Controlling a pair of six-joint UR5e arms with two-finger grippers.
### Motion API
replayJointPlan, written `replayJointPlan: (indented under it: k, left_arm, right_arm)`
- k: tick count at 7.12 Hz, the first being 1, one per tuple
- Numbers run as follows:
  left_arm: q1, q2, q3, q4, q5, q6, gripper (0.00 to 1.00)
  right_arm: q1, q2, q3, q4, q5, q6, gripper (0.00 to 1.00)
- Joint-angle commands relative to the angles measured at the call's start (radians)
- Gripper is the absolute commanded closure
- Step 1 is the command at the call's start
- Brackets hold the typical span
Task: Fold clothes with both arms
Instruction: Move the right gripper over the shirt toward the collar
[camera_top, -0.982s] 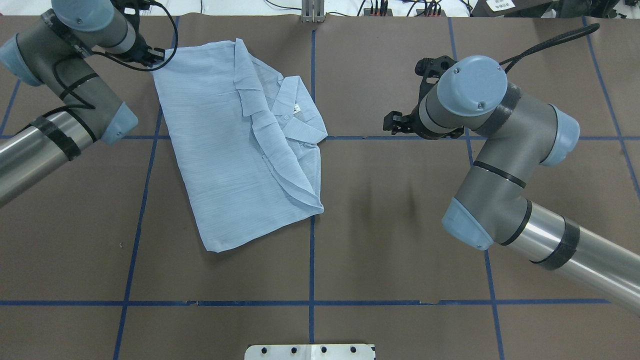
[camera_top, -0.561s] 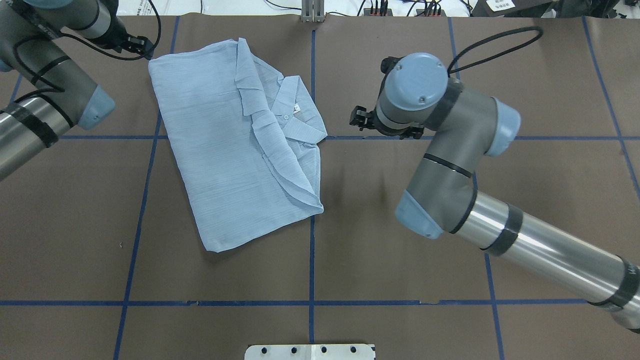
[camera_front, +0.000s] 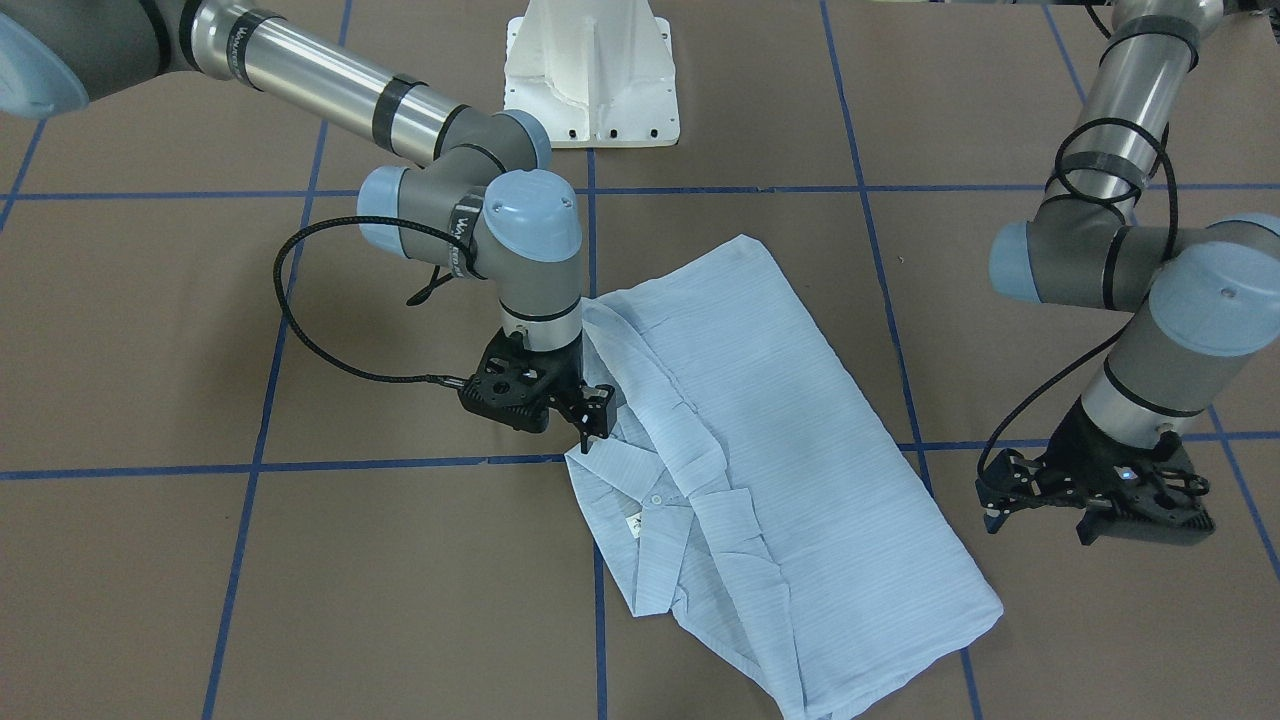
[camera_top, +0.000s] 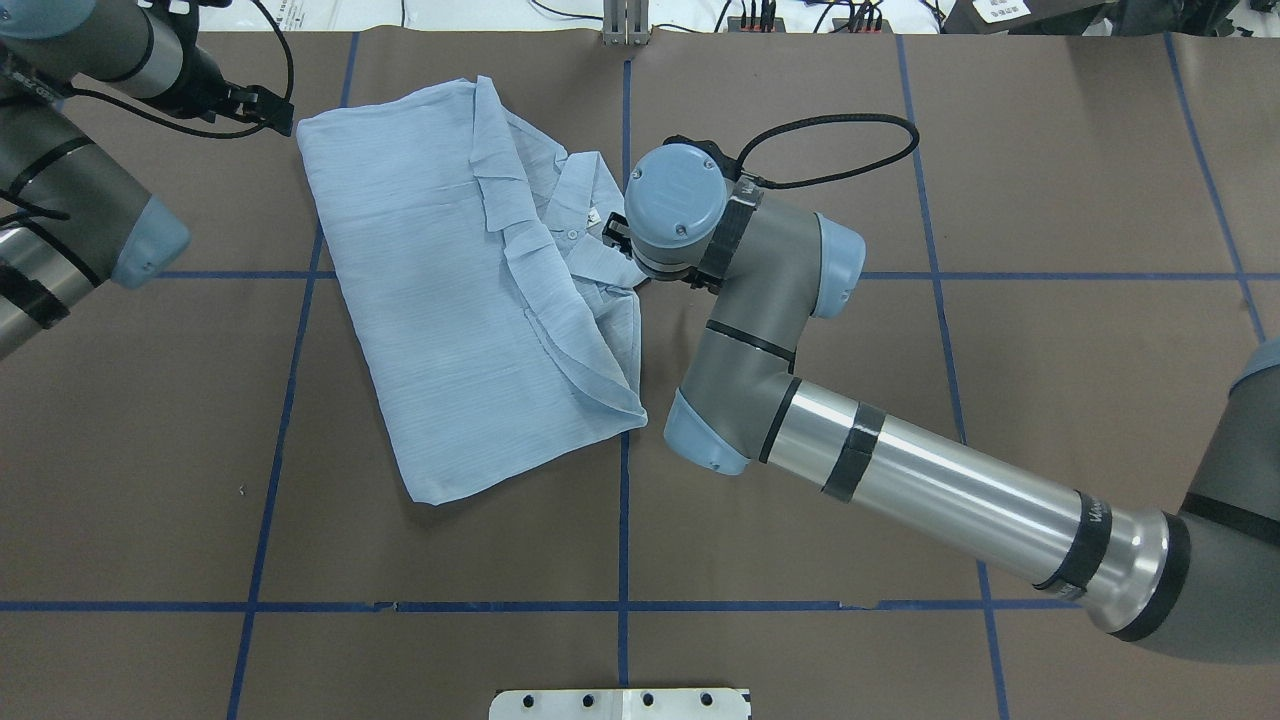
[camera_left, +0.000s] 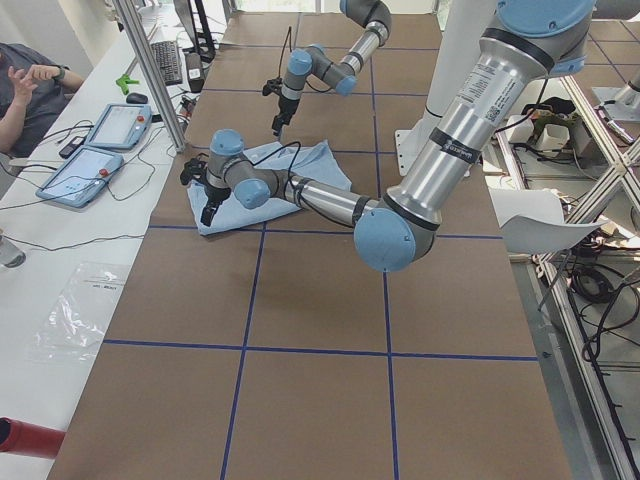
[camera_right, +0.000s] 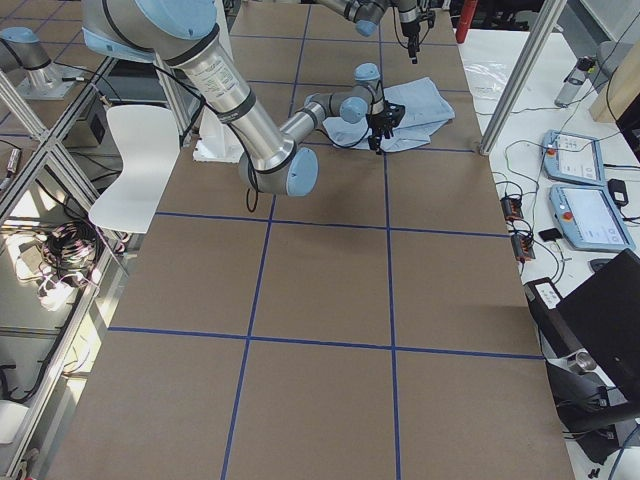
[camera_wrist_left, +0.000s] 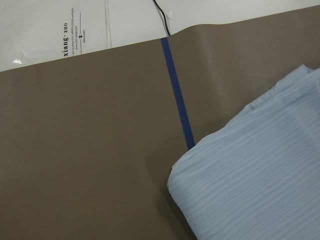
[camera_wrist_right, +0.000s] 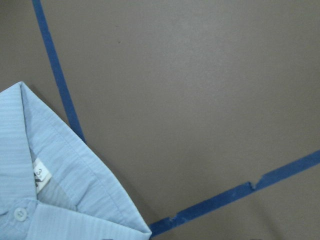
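One light blue, finely striped button-up shirt (camera_top: 450, 300) is laid folded on the brown tabletop (camera_top: 1050, 150). Two black grippers are seen: the right gripper (camera_front: 592, 415) at the collar, the left gripper (camera_front: 1000, 500) near a corner; their fingers are open.

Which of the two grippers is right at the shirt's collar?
The right gripper: it sits at the collar edge. The left gripper is beside a plain corner of the shirt, away from the collar.
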Motion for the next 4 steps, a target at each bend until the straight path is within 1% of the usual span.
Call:
replayJointPlan:
  k: [1, 3, 4]
  left_arm:
    - [0.004, 0.010, -0.009, -0.002, -0.001, -0.024, 0.00]
    - [0.005, 0.012, -0.009, -0.002, -0.001, -0.024, 0.00]
    - [0.005, 0.012, -0.009, -0.002, -0.001, -0.024, 0.00]
  right_arm:
    - [-0.022, 0.021, -0.037, 0.019, -0.030, 0.029, 0.24]
    - [-0.027, 0.023, -0.043, 0.022, -0.050, 0.031, 0.29]
    - [-0.027, 0.055, -0.078, 0.027, -0.052, 0.031, 0.30]
